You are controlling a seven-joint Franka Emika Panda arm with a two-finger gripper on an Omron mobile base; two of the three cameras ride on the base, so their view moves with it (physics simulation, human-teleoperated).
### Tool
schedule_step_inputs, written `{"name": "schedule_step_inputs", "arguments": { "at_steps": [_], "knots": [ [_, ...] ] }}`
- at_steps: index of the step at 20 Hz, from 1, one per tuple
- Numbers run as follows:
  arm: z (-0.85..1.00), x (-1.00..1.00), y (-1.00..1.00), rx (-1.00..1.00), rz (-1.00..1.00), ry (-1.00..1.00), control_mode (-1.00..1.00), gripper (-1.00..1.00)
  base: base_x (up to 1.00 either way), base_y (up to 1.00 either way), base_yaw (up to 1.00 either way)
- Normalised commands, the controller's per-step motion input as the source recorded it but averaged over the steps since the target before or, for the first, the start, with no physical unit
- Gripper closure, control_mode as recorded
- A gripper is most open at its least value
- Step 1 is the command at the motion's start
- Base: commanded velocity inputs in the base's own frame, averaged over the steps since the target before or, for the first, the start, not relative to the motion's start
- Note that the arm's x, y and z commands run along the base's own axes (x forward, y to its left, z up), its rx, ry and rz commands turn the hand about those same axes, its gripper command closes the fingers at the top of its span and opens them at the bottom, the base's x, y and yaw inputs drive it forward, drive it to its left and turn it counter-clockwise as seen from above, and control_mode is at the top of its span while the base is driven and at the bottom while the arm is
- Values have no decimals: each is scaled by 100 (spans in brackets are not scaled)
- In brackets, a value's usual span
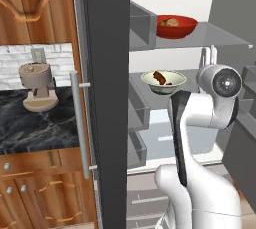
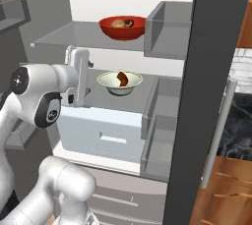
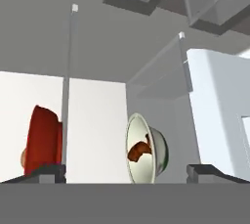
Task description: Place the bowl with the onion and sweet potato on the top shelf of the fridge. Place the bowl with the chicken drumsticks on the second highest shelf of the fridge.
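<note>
A red bowl (image 1: 176,28) (image 2: 122,28) (image 3: 43,142) stands on the top shelf of the fridge (image 1: 222,36) (image 2: 61,35), holding the tan onion (image 1: 173,22) (image 2: 118,23) and the dark sweet potato (image 2: 129,22). One shelf lower (image 2: 101,100) sits a pale bowl (image 1: 163,83) (image 2: 119,83) (image 3: 146,155) with reddish-brown chicken drumsticks (image 1: 160,77) (image 2: 121,77) (image 3: 138,151). My gripper (image 1: 207,62) (image 2: 79,75) (image 3: 126,171) hovers just in front of the pale bowl, apart from it. It is rolled on its side and open, with nothing between the fingertips (image 3: 46,173).
The dark fridge door (image 1: 107,73) (image 2: 209,71) stands open with grey door bins (image 2: 165,22) and a silver handle (image 1: 80,123). A pale drawer (image 2: 106,133) lies below the shelves. A black stone counter (image 1: 35,123) with a beige appliance (image 1: 37,85) and wooden cabinets sit beside the fridge.
</note>
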Motion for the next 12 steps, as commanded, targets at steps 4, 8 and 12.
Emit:
{"name": "schedule_step_inputs", "arguments": {
  "at_steps": [4,8,12],
  "knots": [
    [100,-100,0,0,-8,0,-100,-100,0,0,0],
    [100,-100,0,0,-9,0,-100,-100,0,0,0],
    [42,-62,3,-7,-2,-5,-100,-100,0,0,0]
  ]
}}
